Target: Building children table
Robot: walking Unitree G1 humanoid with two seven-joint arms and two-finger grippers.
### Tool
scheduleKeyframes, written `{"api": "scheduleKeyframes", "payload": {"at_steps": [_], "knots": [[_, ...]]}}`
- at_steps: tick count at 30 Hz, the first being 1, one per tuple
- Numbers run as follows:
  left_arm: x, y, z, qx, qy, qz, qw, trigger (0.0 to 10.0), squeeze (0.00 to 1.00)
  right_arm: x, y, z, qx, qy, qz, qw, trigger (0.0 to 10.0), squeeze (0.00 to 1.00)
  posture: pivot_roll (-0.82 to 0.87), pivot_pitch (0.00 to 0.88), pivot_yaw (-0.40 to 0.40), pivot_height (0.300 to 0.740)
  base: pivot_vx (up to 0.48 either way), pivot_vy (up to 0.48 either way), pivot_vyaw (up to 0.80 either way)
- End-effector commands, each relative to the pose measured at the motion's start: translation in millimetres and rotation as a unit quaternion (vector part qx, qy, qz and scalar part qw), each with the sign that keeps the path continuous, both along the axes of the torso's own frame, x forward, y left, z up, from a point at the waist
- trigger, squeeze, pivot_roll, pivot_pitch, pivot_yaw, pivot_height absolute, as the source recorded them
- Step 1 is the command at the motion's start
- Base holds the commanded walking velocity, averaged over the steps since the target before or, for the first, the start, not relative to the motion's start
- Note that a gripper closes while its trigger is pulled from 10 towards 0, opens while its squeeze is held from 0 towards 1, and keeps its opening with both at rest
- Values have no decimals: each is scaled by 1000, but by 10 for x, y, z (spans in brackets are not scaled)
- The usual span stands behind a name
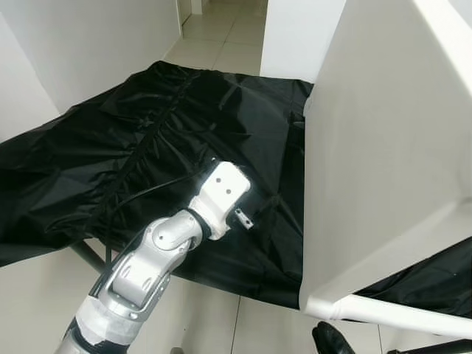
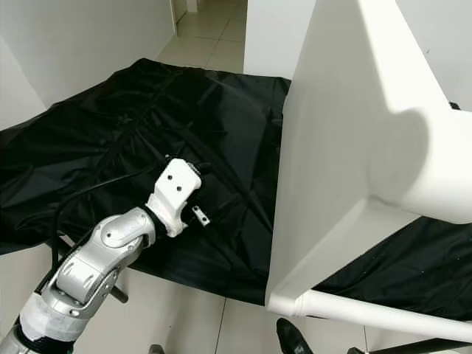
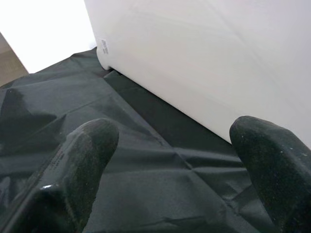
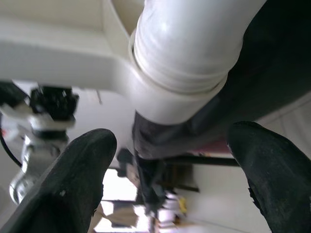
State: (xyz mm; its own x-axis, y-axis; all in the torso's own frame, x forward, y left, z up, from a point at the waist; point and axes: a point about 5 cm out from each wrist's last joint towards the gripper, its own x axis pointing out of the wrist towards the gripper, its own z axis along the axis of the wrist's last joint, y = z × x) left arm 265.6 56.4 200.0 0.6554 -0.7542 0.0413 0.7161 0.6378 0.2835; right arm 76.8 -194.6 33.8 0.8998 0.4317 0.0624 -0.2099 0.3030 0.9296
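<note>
Currently white tabletop [image 1: 383, 147] stands on edge on black-draped table [image 1: 110, 147], leg [image 4: 182, 41] fitted; rigid, smooth, prob. light plastic, grip at rim/leg; left pincer [image 3: 177, 170] & right pincer [image 4: 167, 167] spread, empty.

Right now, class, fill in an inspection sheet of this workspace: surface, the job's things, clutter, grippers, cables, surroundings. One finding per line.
Surface: a black cloth, wrinkled, draped over a low platform.
Job's things: a white table top standing on its edge on the cloth; a white leg fitted into its near corner socket and sticking out to the robot's right.
Clutter: nothing seen.
Grippers: left gripper open, empty, over the cloth, pointing at the table top; right gripper open, empty, just below the leg's socket.
Cables: a black cable running along the left arm over the cloth.
Surroundings: white walls, a pale tiled floor, a doorway beyond.
</note>
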Motion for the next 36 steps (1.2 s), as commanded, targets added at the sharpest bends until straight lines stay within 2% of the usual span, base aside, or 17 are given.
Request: {"api": "scheduleKeyframes", "payload": {"at_steps": [1, 9, 13, 14, 15, 18, 20, 21, 23, 24, 26, 29, 31, 32, 34, 35, 36], "knots": [[15, 22, -4, 13, -2, -28, 1000, 10000, 0, -120, -112, 38, -45, 4, 1, 999, 10000, 0, -29, 95, 19, 740, 0, 0, 0], [46, 14, 7, 11, -5, -32, 999, 10000, 0, -257, -382, -111, -120, 77, -56, 988, 10000, 0, -57, 90, 28, 740, 0, 0, 0], [64, -16, 18, 10, -7, -37, 999, 10000, 0, -237, -451, -306, -201, 132, -95, 966, 10000, 0, -69, 87, 30, 740, 0, 0, 0], [71, -24, 21, 9, -8, -38, 999, 10000, 0, -216, -460, -396, -245, 160, -110, 950, 10000, 0, -71, 87, 30, 740, 0, 0, 0], [71, -24, 21, 9, -8, -38, 999, 10000, 0, -216, -460, -396, -245, 160, -110, 950, 10000, 0, -71, 87, 30, 740, 0, 0, 0], [82, -27, 21, 10, -9, -40, 999, 10000, 0, -157, -407, -471, -305, 177, -134, 926, 10000, 0, -78, 85, 32, 740, 0, 0, 0], [104, -28, 23, 11, -11, -41, 999, 10000, 0, -121, -389, -490, -370, 200, -183, 888, 10000, 0, -91, 81, 39, 740, 0, 0, 0], [104, -28, 23, 11, -11, -41, 999, 10000, 0, -121, -389, -490, -370, 200, -183, 888, 10000, 0, -91, 81, 39, 740, 0, 0, 0], [116, -36, 24, 11, -14, -43, 999, 10000, 0, -114, -436, -436, -426, 204, -243, 847, 10000, 0, -95, 80, 40, 740, 0, 0, 0], [116, -36, 24, 11, -14, -43, 999, 10000, 0, -114, -436, -436, -426, 204, -243, 847, 10000, 0, -95, 80, 40, 740, 0, 0, 0], [127, -44, 24, 12, -15, -45, 999, 10000, 0, -121, -469, -330, -474, 201, -294, 805, 10000, 0, -97, 80, 44, 740, 0, 0, 0], [127, -44, 24, 12, -15, -45, 999, 10000, 0, -121, -469, -330, -474, 201, -294, 805, 10000, 0, -97, 80, 44, 740, 0, 0, 0], [160, -34, 17, 15, -18, -45, 999, 10000, 0, -153, -334, -172, -528, 190, -331, 759, 10000, 0, -107, 81, 49, 740, 0, 0, 0], [160, -34, 17, 15, -18, -45, 999, 10000, 0, -153, -334, -172, -528, 190, -331, 759, 10000, 0, -107, 81, 49, 740, 0, 0, 0], [203, -17, 16, 18, -20, -43, 999, 10000, 0, -204, -150, -46, -568, 169, -346, 728, 10000, 0, -115, 83, 59, 740, 0, 0, 0], [203, -17, 16, 18, -20, -43, 999, 10000, 0, -204, -150, -46, -568, 169, -346, 728, 10000, 0, -115, 83, 59, 740, 0, 0, 0], [228, -2, 14, 21, -20, -41, 999, 10000, 0, -254, -60, 11, -585, 157, -352, 714, 10000, 0, -123, 86, 70, 740, 0, 0, 0]]}}
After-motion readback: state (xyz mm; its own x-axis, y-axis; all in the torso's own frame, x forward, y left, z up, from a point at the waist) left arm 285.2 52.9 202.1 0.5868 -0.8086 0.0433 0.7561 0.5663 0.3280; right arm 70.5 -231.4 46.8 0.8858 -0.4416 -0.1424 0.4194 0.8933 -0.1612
